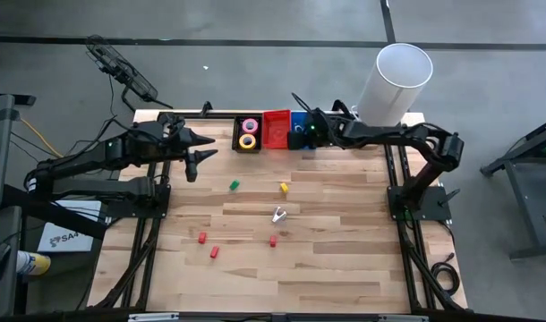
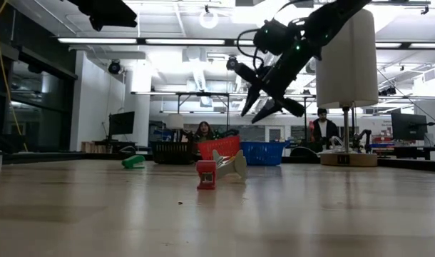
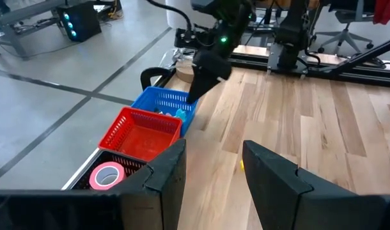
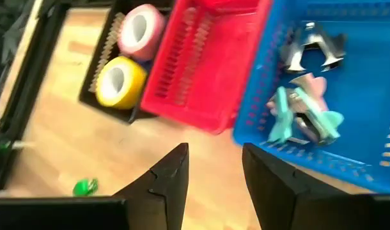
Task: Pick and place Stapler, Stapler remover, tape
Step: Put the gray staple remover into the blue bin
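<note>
A pink tape roll (image 4: 140,27) and a yellow tape roll (image 4: 120,80) lie in the black basket (image 1: 248,134) at the table's far edge. Beside it stand a red basket (image 4: 204,64) and a blue basket (image 4: 367,96). The blue one holds a silver stapler remover (image 4: 313,48) and pink and teal ones (image 4: 304,115). Another silver stapler remover (image 1: 278,215) lies mid-table among small staplers: green (image 1: 234,185), yellow (image 1: 284,187) and red (image 2: 205,175). My right gripper (image 4: 215,160) hangs open above the near rims of the red and blue baskets, holding nothing. My left gripper (image 3: 214,153) waits open at the table's far left.
A tall white cylinder (image 1: 394,80) stands at the table's far right corner, just behind my right arm. Two more red staplers (image 1: 208,244) lie toward the near left. People sit in the room beyond the table (image 2: 203,132).
</note>
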Controlling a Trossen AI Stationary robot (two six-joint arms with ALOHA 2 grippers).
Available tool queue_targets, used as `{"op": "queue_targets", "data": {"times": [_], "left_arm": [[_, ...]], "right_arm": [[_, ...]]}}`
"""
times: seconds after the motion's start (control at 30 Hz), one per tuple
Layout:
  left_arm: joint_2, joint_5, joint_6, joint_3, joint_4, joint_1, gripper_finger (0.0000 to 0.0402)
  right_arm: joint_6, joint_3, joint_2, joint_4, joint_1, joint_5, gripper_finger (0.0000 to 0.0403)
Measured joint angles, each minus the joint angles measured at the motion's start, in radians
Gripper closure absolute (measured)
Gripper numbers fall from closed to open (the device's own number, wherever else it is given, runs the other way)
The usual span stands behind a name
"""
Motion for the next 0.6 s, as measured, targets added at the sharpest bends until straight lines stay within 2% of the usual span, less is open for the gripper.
{"op": "queue_targets", "data": {"times": [0.2, 0.6], "left_arm": [[-0.002, -0.001, -0.002, 0.000, -0.002, 0.000, 0.0250], [-0.001, -0.029, -0.043, 0.000, -0.036, 0.000, 0.0250]], "right_arm": [[-0.097, 0.000, -0.034, 0.000, 0.051, -0.056, 0.0265], [-0.560, 0.000, -0.055, 0.014, 0.172, -0.295, 0.0265]]}}
